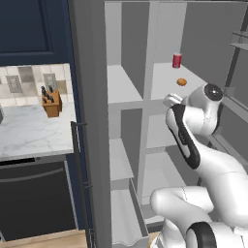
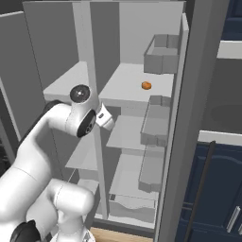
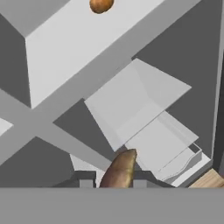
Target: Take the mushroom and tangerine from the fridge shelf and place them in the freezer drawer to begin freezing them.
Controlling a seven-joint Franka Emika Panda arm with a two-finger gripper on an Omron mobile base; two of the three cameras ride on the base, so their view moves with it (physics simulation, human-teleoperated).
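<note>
In the left base view, the tangerine (image 1: 181,82) sits on the shelf (image 1: 167,72), near the front edge. It is a small, bright orange ball, a bit squashed. A red can (image 1: 177,60) stands just behind it, taller than the fruit. You can leave the can alone. The arm (image 1: 193,140) bends up in front of the fridge, with its end just below that shelf. At the bottom of the thin left column, the drawer (image 1: 127,220) is pulled out. It looks open so that food can be dropped in from above.

In the right base view, the tangerine (image 2: 146,85) shows as an orange dot on the shelf (image 2: 127,78), near the door racks. The end of the arm is lower than the fruit and well apart from it, so it is not reaching for it now.

In the hand view, the gripper (image 3: 114,177) is closed on the mushroom (image 3: 121,168). The mushroom is a long, brown to olive piece with a narrower top. It sticks up between the two dark tips. That is why the hand is off the shelf: it is already full. The tangerine (image 3: 101,4) peeks in at the top edge of this view, far from the tips.

I think you are carrying the mushroom down to the drawer. The tangerine is still left to fetch, so the job looks less than half done. Hold the mushroom tight, because a long, tapered piece can slip.
</note>
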